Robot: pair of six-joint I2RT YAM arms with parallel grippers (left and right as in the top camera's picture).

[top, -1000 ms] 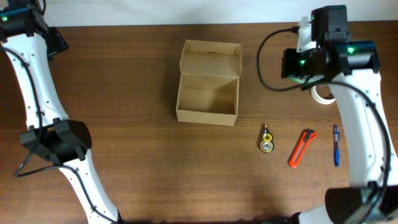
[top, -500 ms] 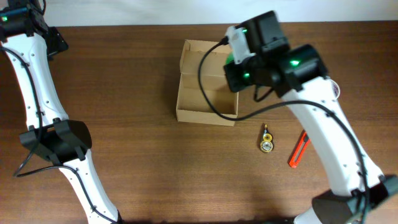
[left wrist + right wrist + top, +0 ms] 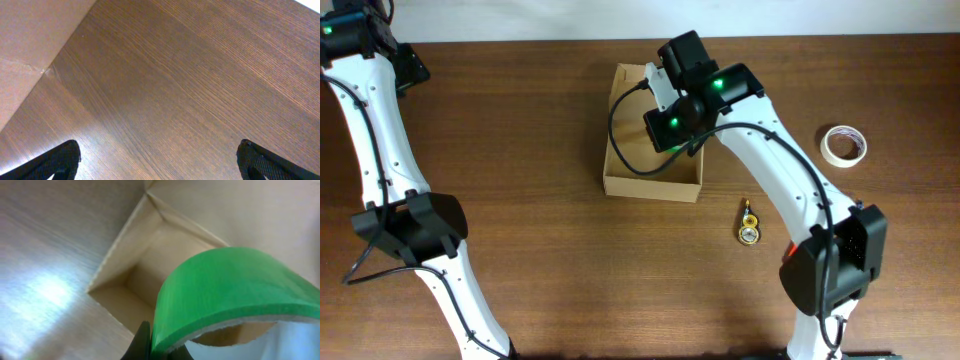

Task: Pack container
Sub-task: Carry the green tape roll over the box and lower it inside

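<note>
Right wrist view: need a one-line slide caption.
Right claw holds a green tape roll above the open cardboard box.

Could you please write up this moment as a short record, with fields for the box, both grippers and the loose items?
container: tan cardboard box, flap open, visible interior bare
right gripper: shut on green tape roll, above the box opening
left gripper: open, empty, over bare table
loose items: white tape roll to the right of the box; small yellow gadget near its front right corner
</note>
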